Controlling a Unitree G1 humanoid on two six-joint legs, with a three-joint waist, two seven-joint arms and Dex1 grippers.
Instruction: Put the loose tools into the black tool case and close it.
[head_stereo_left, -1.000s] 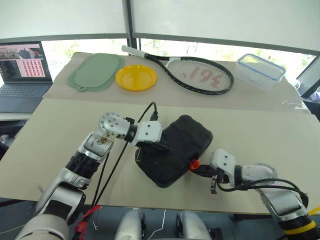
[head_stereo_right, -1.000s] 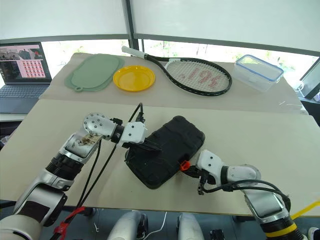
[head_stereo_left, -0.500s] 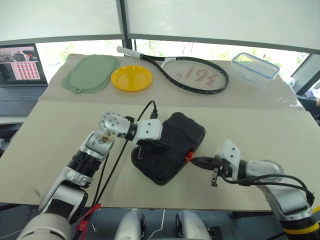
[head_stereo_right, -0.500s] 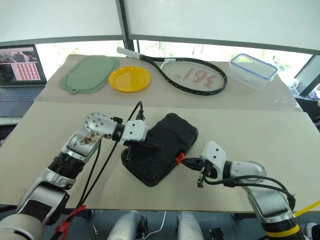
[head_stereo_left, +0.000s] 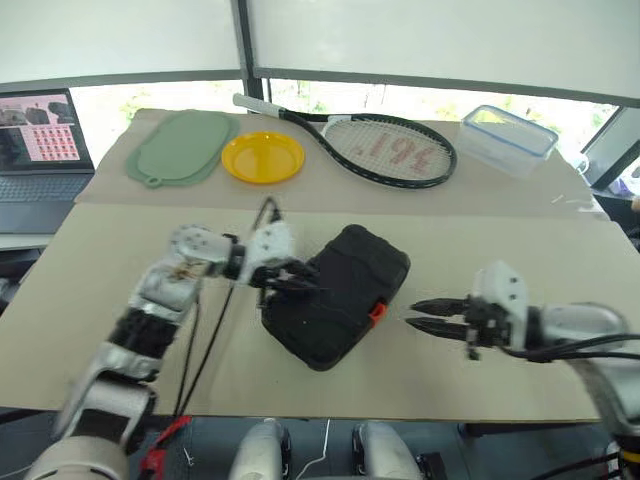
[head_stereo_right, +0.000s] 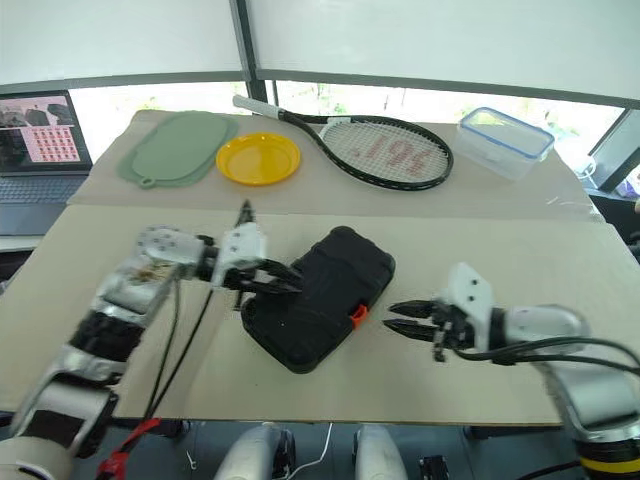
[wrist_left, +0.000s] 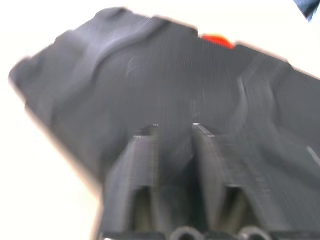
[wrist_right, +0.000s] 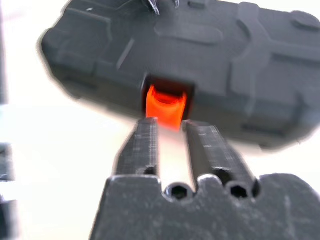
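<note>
closed black tool case (head_stereo_left: 338, 294) near the table's (head_stereo_left: 90, 260) front edge, orange latch (head_stereo_left: 377, 312) facing right gripper (head_stereo_left: 432, 316); left gripper (head_stereo_left: 296, 277) over the lid; both released, empty. no legible writing.

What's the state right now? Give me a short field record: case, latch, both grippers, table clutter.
case: black tool case shut, lying flat near the front of the table
latch: orange latch on the side facing the right gripper
left gripper: left gripper at the case's left edge, jaws slightly apart, holding nothing
right gripper: right gripper apart from the case, pointing at the latch, jaws slightly apart, empty
far side: green mat, yellow plate, tennis racket, clear box
loose tools: none visible
</note>
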